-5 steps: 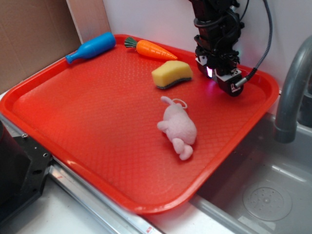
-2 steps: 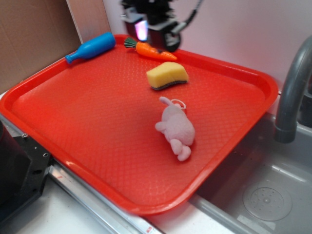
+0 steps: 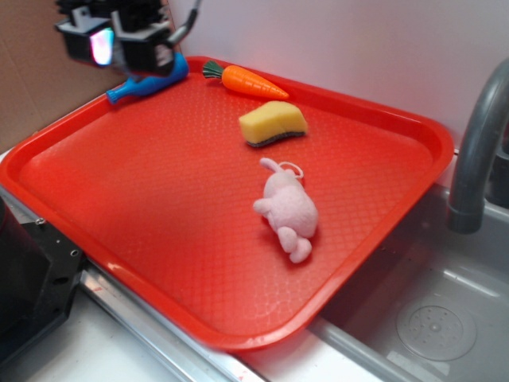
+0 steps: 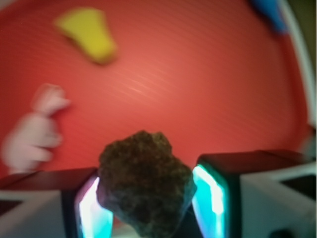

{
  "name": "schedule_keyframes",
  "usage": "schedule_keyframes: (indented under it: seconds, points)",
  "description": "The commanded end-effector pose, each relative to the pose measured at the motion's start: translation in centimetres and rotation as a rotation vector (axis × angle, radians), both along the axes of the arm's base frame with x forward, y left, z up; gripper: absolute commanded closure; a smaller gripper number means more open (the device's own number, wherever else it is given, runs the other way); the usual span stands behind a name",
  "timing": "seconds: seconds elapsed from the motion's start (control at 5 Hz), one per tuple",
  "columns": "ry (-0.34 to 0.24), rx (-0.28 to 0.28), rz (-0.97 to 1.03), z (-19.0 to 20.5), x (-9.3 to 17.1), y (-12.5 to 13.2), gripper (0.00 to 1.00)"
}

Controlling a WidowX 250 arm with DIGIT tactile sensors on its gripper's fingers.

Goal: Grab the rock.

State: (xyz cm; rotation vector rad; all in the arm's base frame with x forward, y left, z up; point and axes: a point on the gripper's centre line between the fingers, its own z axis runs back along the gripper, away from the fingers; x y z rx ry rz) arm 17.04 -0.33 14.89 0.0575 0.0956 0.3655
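Observation:
The rock [image 4: 146,183], dark grey-brown and lumpy, sits clamped between my two glowing fingers [image 4: 210,198] in the wrist view. My gripper [image 4: 148,210] is shut on it and holds it in the air above the red tray [image 4: 198,74]. In the exterior view my gripper [image 3: 119,46] hangs high over the tray's back left corner, just above the blue bottle [image 3: 151,83]. The rock itself is hidden there.
On the red tray [image 3: 95,199] lie a yellow sponge [image 3: 273,123], an orange carrot [image 3: 246,80] and a pink plush bunny [image 3: 286,208]. A grey faucet [image 3: 477,143] and a sink [image 3: 429,318] are to the right. A cardboard wall stands at the back left.
My gripper has risen from the tray's back right and swept left along the back edge to the back left corner. The sponge has shifted slightly left.

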Motion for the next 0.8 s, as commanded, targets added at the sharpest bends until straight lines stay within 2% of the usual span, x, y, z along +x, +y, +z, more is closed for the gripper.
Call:
schedule_keyframes:
  seconds: [0.0,0.2,0.4,0.6]
  points:
    - [-0.203,0.103,-0.124,5.6,1.6,2.6,1.0]
    - [-0.266,0.023,-0.285,6.2,1.9,3.4,1.0]
    - [-0.29,-0.004,-0.366,5.8,2.6,2.6,1.0]
    - [-0.267,-0.025,-0.38,4.7,3.5,2.3,1.0]
